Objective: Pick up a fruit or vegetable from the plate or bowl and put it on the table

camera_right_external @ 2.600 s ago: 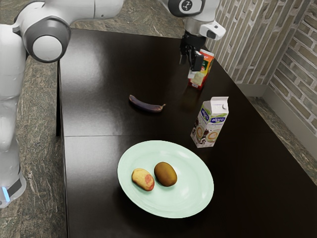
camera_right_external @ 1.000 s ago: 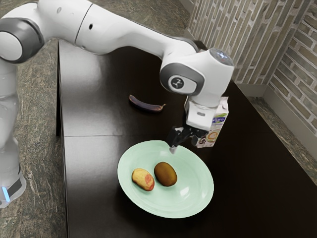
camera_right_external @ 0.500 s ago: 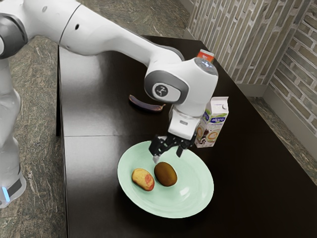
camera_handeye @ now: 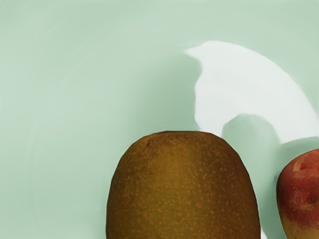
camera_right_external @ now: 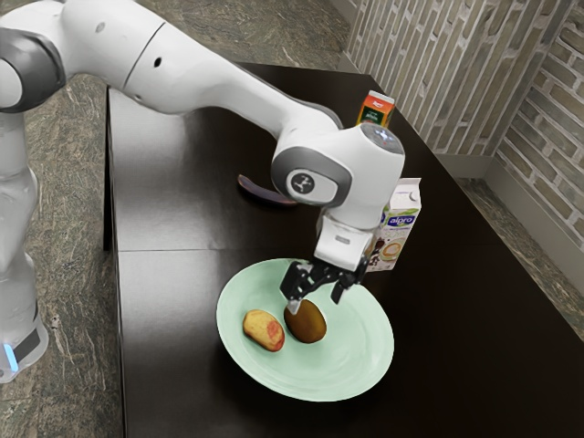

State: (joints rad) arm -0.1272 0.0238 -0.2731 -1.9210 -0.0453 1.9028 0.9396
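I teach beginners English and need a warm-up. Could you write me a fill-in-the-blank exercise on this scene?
The plate holds ____ pieces of food. The brown fruit nearest the tool is a ____. With its fingers apart, the tool is ____. The brand name on the carton nearer the plate is ____.

Missing words: two; kiwi; open; alpro.

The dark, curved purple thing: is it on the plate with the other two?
No, the dark, curved thing lies directly on the table, well apart from the plate.
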